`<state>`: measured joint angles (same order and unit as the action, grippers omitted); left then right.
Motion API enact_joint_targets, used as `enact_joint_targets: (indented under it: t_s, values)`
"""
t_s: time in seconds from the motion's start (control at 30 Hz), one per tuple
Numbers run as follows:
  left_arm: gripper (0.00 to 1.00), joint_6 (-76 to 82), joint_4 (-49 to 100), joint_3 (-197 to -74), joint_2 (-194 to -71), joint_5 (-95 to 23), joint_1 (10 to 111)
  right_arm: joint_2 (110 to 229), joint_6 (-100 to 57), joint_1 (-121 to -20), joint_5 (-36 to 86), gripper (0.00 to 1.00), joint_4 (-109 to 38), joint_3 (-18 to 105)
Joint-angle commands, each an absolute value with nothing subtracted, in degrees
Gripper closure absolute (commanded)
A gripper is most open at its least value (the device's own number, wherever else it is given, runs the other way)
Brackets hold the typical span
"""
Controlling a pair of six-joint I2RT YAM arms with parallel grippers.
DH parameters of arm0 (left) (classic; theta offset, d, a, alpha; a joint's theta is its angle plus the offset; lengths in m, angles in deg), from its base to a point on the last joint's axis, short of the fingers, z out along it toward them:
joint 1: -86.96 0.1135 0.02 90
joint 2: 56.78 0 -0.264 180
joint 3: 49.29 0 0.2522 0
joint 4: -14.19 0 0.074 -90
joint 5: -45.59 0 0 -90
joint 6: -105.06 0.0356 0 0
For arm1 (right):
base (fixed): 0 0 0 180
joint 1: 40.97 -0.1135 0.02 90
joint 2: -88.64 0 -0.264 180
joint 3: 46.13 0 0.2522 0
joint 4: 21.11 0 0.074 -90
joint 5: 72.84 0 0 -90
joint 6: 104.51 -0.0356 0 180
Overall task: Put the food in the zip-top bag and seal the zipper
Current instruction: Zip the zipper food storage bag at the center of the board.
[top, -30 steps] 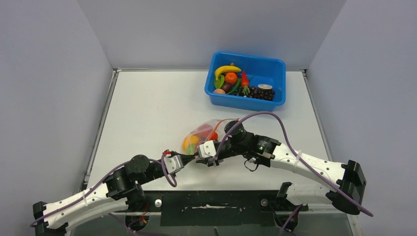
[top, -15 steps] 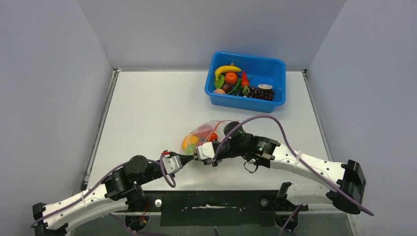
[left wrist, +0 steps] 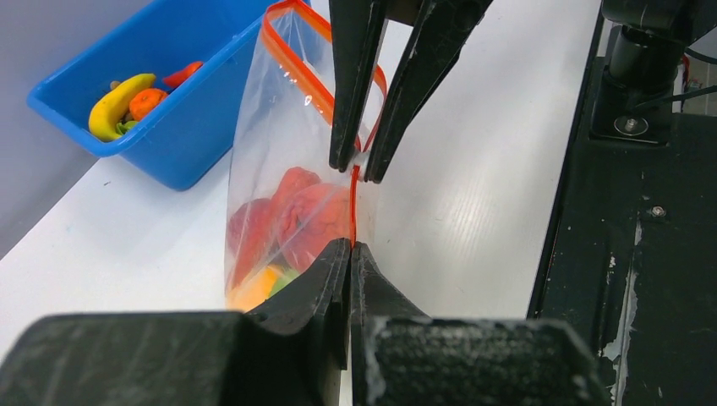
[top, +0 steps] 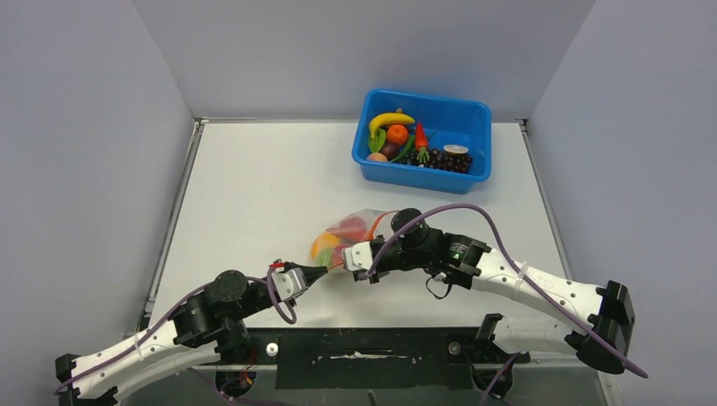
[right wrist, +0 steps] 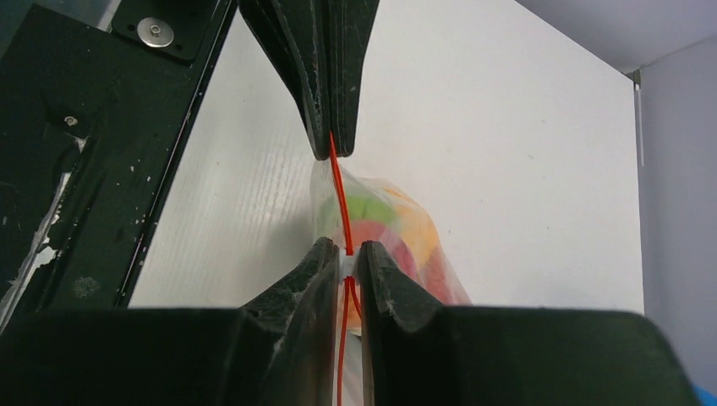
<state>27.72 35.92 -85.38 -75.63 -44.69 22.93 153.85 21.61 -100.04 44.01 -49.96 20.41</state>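
The clear crinkly zip-top bag (top: 353, 230) sits on the white counter (top: 254, 186) with glossy toy food (top: 328, 246) already inside, the left tool (left wrist: 350, 247) and right tool (right wrist: 347, 250) both clamped on its thin orange-red zipper strip (right wrist: 340, 196), whose far part still looks unsealed.

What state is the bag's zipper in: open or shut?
Partly shut: the zipper is one line between left end effector and right end effector, but loops open beyond it.

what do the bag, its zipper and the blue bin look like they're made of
Bag: thin clear plastic film, glossy. It crinkles, and colours inside show through.
Zipper: likely a stiffer orange-red plastic strip. It keeps a straight line between the two tools.
Bin: probably rigid moulded plastic, with smooth blue walls and a slight sheen.
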Motion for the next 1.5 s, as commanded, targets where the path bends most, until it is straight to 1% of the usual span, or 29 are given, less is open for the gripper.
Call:
enact_joint_targets:
  t_s: [0.0,0.27,0.43,0.7,0.77,0.83,0.87,0.93,0.97,1.27,1.47]
  values:
    - [1.00,27.89,33.92,-88.28,-74.18,-45.51,22.80,151.09,22.88,-97.92,39.18,1.00,-53.22,22.31]
    - [1.00,27.92,34.95,-89.08,-74.27,-45.75,22.80,149.26,22.90,-96.30,38.53,1.00,-54.58,22.21]
    - [1.00,27.88,31.84,-88.23,-75.67,-45.82,22.80,150.00,21.35,-96.33,42.93,1.00,-52.39,22.41]
    - [0.77,28.30,24.63,-88.48,-85.62,-44.16,22.80,150.78,19.86,-96.34,45.18,1.00,-49.20,22.22]
    - [0.76,28.67,23.55,-88.76,-87.86,-44.00,22.80,150.78,19.72,-96.34,45.52,1.00,-49.18,22.30]
    - [0.77,28.87,22.33,-88.96,-89.28,-44.19,22.84,150.61,19.51,-96.38,45.84,1.00,-49.32,22.30]
    - [0.81,28.92,21.80,-89.10,-89.67,-44.23,22.88,150.41,19.48,-96.34,45.89,1.00,-49.31,22.22]
    - [0.96,28.80,21.02,-89.16,-89.75,-44.50,22.88,150.00,19.25,-96.31,45.50,1.00,-49.28,21.77]
    - [1.00,28.67,20.86,-89.14,-89.41,-44.97,22.91,149.79,19.16,-96.31,45.24,1.00,-49.33,21.51]
    - [1.00,27.74,28.21,-89.80,-80.63,-48.29,22.89,148.65,20.20,-95.76,36.56,1.00,-55.38,22.02]
    - [1.00,28.02,33.84,-91.28,-76.27,-50.38,22.89,147.22,19.29,-93.88,34.59,1.00,-57.33,22.22]
